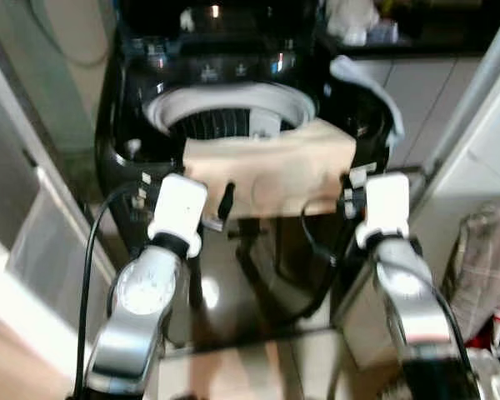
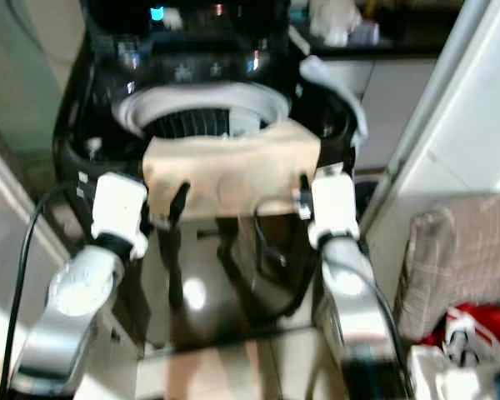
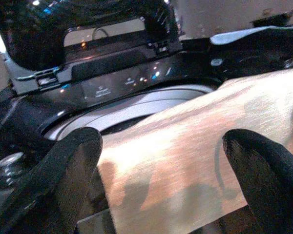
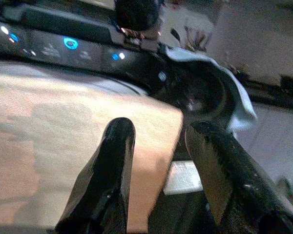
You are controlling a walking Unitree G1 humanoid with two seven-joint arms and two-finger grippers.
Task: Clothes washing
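Cloth, beige and stretched flat, hangs over the front rim of the washer, its far edge lying over the near part of the open drum. The left gripper is seen at the cloth's left corner and the right gripper at its right corner. In the left wrist view the fingers are spread wide, with the cloth between them; a grip on it cannot be told. In the right wrist view the fingers stand apart, one on the cloth and one past its edge. The far half of the drum mouth is left uncovered. A grey towel is draped on the washer's right rim, near the cloth's corner. The lit control panel is shown in the right wrist view. A plaid cloth is seen well to the right.
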